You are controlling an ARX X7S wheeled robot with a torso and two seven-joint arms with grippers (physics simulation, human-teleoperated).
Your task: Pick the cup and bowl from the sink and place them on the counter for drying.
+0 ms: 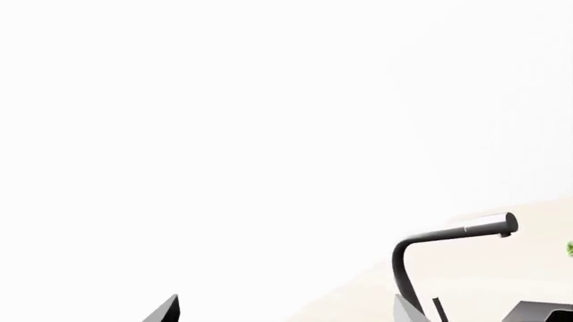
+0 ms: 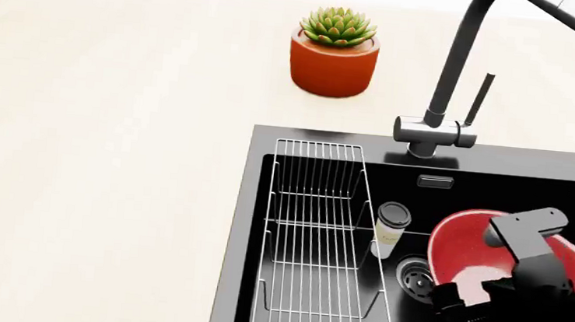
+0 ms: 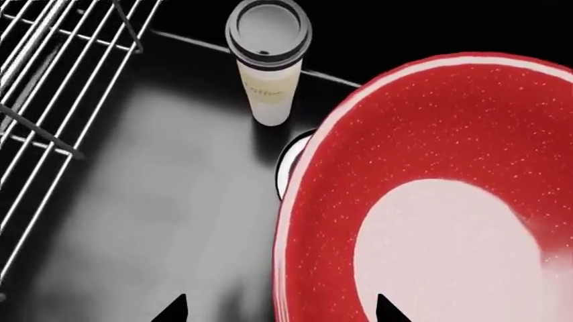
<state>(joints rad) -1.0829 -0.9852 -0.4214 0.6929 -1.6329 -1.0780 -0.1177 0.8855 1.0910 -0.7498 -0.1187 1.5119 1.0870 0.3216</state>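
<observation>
The counter (image 2: 111,153) holds neither item yet. In the sink (image 2: 250,228) lies the bowl (image 2: 468,239), its rim between the right gripper's (image 3: 279,310) spread fingertips, not yet clamped. The cup (image 2: 391,229) stands upright beside it. The left gripper's (image 1: 286,308) fingers are spread, empty.

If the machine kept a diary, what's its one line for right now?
right pincer: open over bowl rim | cup: upright in sink | left pincer: idle
</observation>
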